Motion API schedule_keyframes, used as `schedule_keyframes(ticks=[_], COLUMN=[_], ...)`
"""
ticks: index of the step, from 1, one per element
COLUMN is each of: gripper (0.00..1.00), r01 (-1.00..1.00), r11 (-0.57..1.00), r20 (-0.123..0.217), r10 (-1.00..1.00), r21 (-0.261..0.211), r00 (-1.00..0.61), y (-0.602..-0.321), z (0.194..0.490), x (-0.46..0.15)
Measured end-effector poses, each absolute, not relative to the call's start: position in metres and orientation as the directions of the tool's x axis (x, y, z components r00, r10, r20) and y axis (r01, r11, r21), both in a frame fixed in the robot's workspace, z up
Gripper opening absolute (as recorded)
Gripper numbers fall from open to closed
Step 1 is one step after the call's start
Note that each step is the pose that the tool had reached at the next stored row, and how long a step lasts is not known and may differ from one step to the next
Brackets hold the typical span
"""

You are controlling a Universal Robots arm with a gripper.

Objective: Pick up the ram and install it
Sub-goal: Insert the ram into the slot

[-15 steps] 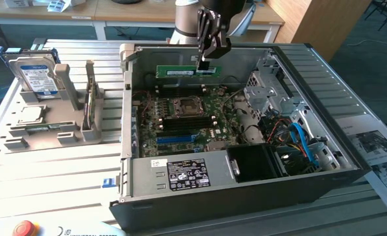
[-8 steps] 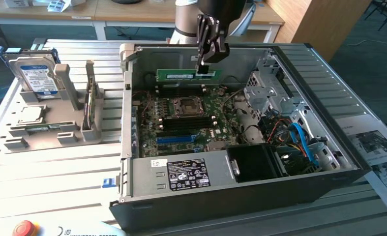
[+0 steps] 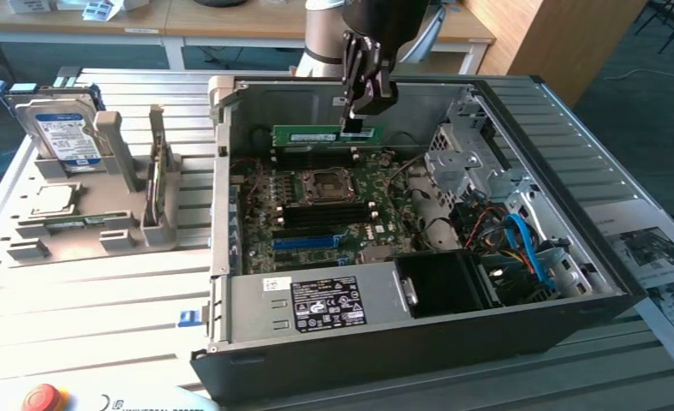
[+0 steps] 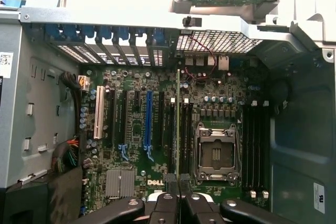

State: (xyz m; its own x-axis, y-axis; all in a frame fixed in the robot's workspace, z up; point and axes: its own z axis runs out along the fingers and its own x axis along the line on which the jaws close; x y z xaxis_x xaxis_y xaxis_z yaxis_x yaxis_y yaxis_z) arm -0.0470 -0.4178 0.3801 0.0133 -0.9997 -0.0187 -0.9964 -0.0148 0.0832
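**One ram stick clamped over the open Dell case**

One gripper is clamping the ram by its end on the exterior view's right, fingers closed on the green board. The ram is hanging level, long edge down, inside the case. It is sitting over the black slots between the CPU socket and the blue slot. Cannot tell if its edge is touching a slot. Its pale label is showing, text unreadable.

In the wrist view the ram is showing edge-on as a thin line just beside the CPU socket, with the gripper pinching one end. "DELL" is reading white on the motherboard by the fingertips. The blue slot and white slot are lying on the ram's other side.

The power supply at the case's near wall is carrying a black label, print too small. A hard drive with a blue-and-white label is standing in a grey fixture at the bench edge on the exterior view's left. "UNIVERSAL ROBOTS" is showing beside a red button at the bench's near corner. Printed sheets are lying along the opposite bench edge.

Room above the motherboard is staying open. Cables and a drive cage are crowding the case side on the exterior view's right.
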Motion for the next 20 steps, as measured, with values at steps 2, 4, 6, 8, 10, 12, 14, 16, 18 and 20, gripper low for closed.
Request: schedule_keyframes(ticks=[2, 4, 6, 8, 10, 12, 14, 16, 18, 20], gripper=[0.12, 0.12, 0.12, 0.12, 0.12, 0.12, 0.12, 0.12, 0.12, 0.12], r01=[-0.996, -0.996, -0.996, -0.996, -0.996, -0.996, -0.996, -0.996, -0.996, -0.996], r11=[-0.015, -0.015, -0.014, -0.015, -0.015, -0.015, -0.015, -0.015, -0.015, -0.015], r20=[-0.019, -0.019, -0.019, -0.019, -0.019, -0.019, -0.019, -0.019, -0.019, -0.019], r10=[-1.000, -1.000, -1.000, -1.000, -1.000, -1.000, -1.000, -1.000, -1.000, -1.000], r21=[0.083, 0.083, 0.082, 0.082, 0.082, 0.082, 0.082, 0.082, 0.082, 0.082], r00=[0.013, 0.013, 0.013, 0.013, 0.013, 0.013, 0.013, 0.013, 0.013, 0.013], y=[-0.418, -0.418, -0.418, -0.418, -0.418, -0.418, -0.418, -0.418, -0.418, -0.418], z=[0.380, 0.380, 0.380, 0.380, 0.380, 0.379, 0.377, 0.374, 0.371, 0.368], x=[-0.047, -0.047, -0.047, -0.047, -0.047, -0.047, -0.047, -0.047, -0.047, -0.047])
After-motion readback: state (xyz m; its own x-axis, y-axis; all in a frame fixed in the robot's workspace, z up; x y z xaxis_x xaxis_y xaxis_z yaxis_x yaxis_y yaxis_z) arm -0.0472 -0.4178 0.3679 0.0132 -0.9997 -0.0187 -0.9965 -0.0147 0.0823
